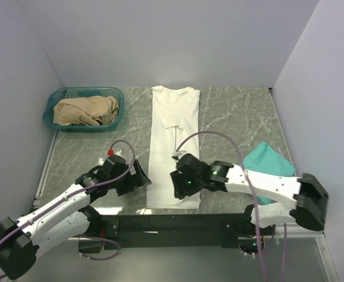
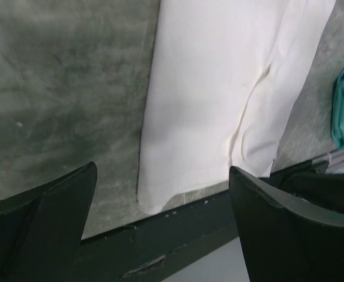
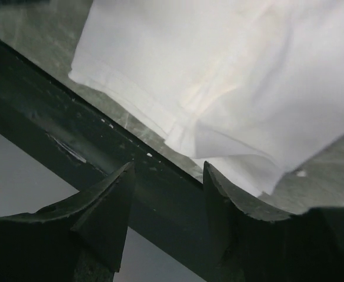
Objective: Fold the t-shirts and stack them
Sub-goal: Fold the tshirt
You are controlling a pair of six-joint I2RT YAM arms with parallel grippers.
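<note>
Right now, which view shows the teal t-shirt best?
Top external: the teal t-shirt lies folded at right on the table, partly behind the right arm. Left wrist catches only an edge sliver; right wrist shows none.

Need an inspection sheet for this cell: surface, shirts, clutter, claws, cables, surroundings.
Surface: grey marbled table, dark rail along its near edge.
Job's things: white t-shirt lies flat at centre as a long strip, collar far; teal t-shirt at right, partly behind the right arm.
Clutter: teal basket far left, holding tan cloth.
Grippers: left claw open, empty, by the white shirt's near-left corner; right claw open, empty, over its near hem.
Cables: right cable arcs above the white shirt; left cable loops at the wrist.
Surroundings: plain walls.
</note>
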